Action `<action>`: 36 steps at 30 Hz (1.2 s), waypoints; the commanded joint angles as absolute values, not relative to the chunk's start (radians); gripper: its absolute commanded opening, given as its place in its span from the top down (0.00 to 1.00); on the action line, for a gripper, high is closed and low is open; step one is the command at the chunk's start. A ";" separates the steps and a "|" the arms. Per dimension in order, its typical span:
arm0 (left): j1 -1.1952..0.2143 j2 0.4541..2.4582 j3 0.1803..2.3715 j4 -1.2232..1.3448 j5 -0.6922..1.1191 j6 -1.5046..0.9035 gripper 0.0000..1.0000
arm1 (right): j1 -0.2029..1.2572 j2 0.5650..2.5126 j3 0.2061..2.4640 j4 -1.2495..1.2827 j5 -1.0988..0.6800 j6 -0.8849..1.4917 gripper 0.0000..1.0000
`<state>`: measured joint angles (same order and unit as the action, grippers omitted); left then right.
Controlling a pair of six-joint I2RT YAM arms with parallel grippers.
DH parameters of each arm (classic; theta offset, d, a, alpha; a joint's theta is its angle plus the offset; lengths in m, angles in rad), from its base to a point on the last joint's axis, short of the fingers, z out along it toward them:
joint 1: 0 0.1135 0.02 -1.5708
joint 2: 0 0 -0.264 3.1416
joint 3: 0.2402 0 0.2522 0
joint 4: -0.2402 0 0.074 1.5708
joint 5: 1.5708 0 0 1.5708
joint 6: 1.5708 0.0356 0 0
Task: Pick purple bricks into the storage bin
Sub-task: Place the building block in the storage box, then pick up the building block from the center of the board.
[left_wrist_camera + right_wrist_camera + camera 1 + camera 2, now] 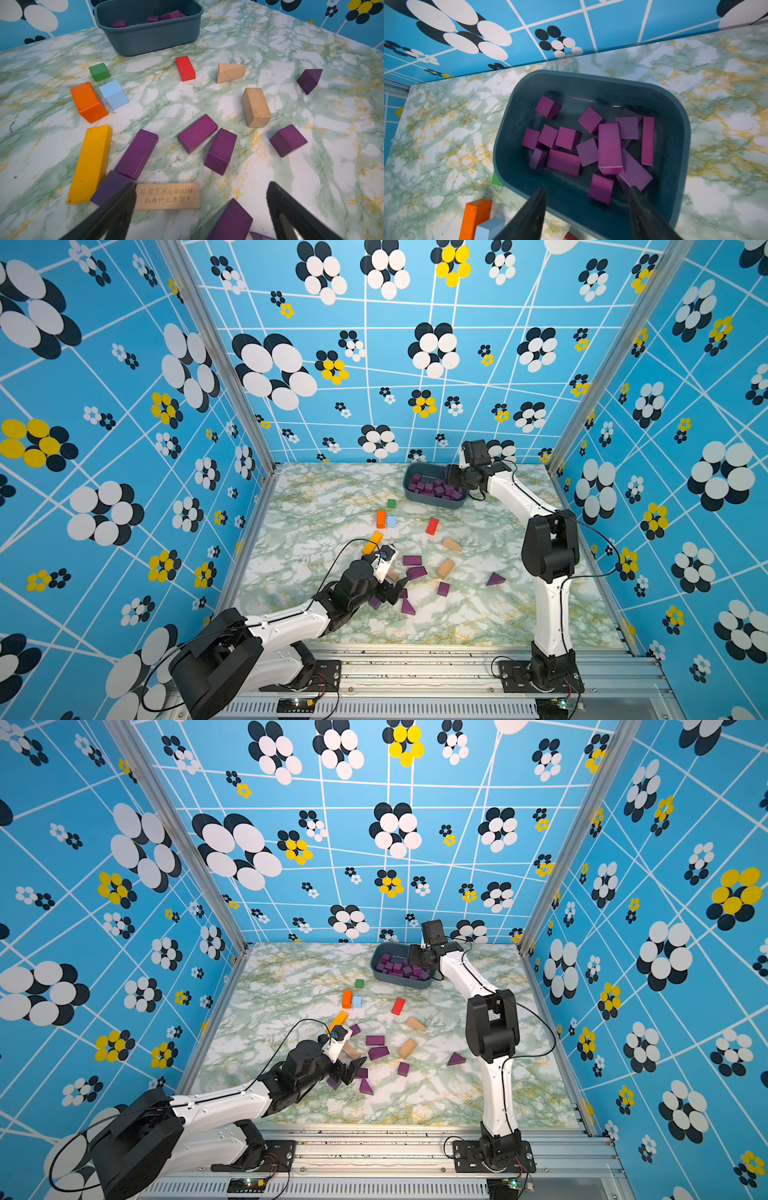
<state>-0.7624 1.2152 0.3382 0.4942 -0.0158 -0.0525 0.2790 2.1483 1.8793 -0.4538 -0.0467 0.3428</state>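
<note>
plainly, left gripper (202,186) gapes around a purple wedge (230,222); closing may snag the tan plank (167,196). right gripper (587,188) spread, empty.

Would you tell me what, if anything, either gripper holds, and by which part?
Nothing is held: right gripper open over the storage bin, left gripper open above purple bricks.

One piece of writing is showing: two lines of Chinese characters are running across the broad top face of a flat tan wooden block (167,196), marked into the wood in brown. The upper line is reading 你很不开心的时候, the lower 会有什么表现?. The block is lying in the gap between the spread jaws of the left gripper (201,186), just past their tips, close beside one jaw and well apart from the other.
</note>
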 commanded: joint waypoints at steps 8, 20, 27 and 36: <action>-0.723 1.252 0.397 0.415 -0.041 -0.103 0.01 | 0.282 1.657 1.328 -0.287 0.021 0.282 0.26; -0.537 1.295 0.529 0.138 0.030 -0.326 0.01 | 0.277 1.383 0.942 -0.204 -0.010 0.300 0.06; -0.498 1.386 0.627 0.019 0.109 -0.389 0.10 | 0.278 1.311 0.811 -0.144 -0.105 0.364 0.01; -0.482 1.416 0.633 0.040 0.100 -0.567 0.32 | 0.278 1.255 0.696 -0.094 -0.125 0.385 0.01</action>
<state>-0.4900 1.4055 0.6182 0.0555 0.1123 -0.4805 0.2790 1.2747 0.7181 -0.1291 -0.1043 0.3676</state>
